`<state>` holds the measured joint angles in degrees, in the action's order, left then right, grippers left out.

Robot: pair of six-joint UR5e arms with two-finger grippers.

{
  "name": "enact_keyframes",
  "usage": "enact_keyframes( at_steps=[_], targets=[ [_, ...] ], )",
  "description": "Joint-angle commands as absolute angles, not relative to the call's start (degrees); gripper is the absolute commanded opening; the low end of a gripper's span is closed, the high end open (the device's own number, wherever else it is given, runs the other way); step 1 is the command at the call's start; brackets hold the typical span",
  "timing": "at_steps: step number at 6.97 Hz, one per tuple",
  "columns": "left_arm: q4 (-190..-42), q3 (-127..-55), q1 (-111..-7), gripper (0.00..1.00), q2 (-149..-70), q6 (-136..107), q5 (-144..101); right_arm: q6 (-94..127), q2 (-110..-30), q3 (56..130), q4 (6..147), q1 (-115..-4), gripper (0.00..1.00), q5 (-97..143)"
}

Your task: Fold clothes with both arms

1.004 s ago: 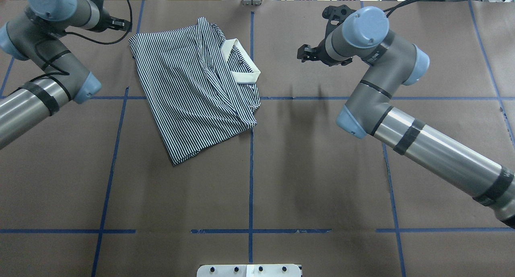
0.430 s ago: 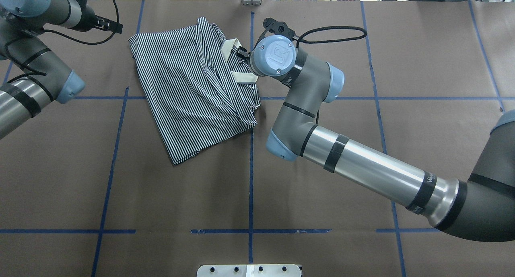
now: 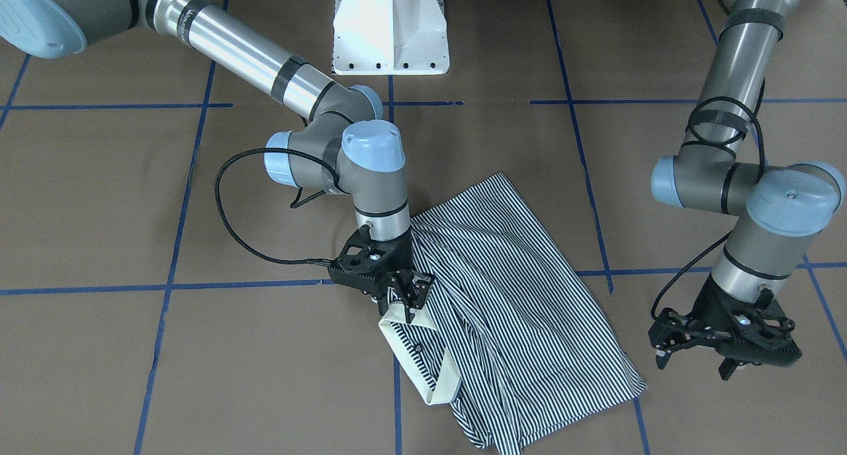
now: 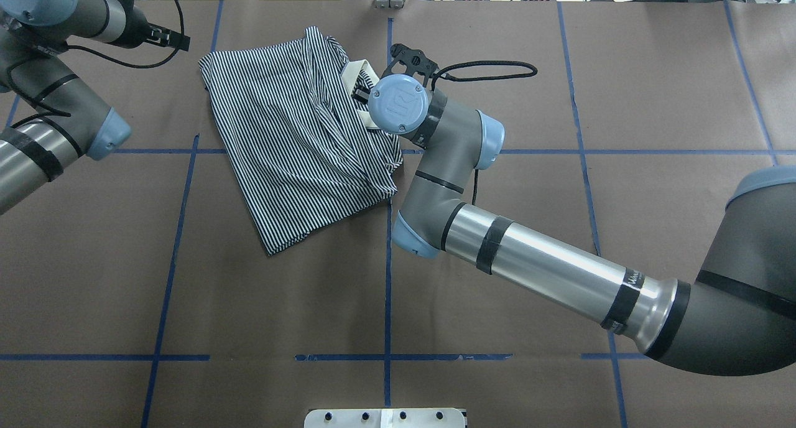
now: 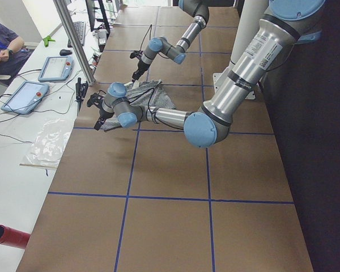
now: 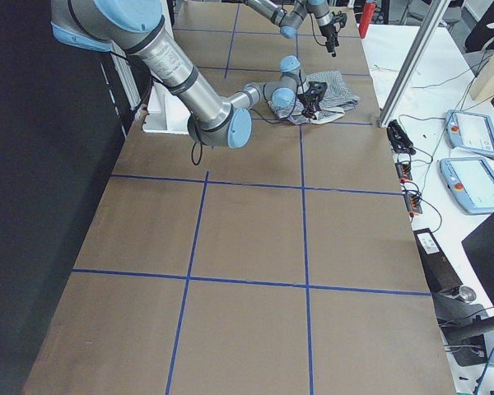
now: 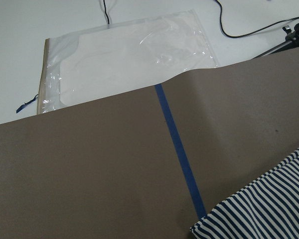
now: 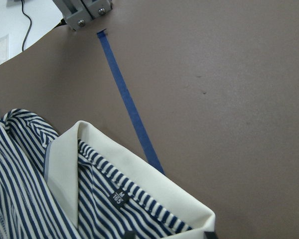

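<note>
Folding the shirt (image 4: 298,142), half done by the look of it. Lying at the upper middle of the overhead view, long way running up and down, a bit tilted, with the collar (image 3: 417,356) at its upper right. Reaching in from the right with the right gripper (image 3: 405,301), right at the collar, fingers apart, not pinching yet. Waiting at the far upper left with the left gripper (image 3: 695,364), spread too, holding nothing, apart from the shirt. Probably time to pinch the collar.
</note>
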<state>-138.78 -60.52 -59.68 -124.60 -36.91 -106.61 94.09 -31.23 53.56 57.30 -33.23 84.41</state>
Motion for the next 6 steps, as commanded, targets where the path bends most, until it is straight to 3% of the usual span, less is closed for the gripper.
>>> enact_keyframes(
  at_steps=[1, 6],
  targets=[
    [-138.78, -60.56, -59.68, 1.00, -124.54, -36.91, -106.61, 91.17, -29.97, 51.42, 57.48, -33.05, 0.55, 83.94],
    [-138.87, -60.56, -59.24, 1.00, -124.45, -38.94, -106.61, 84.46, -31.20, 52.64, 57.92, -33.14, 0.64, 84.11]
  ],
)
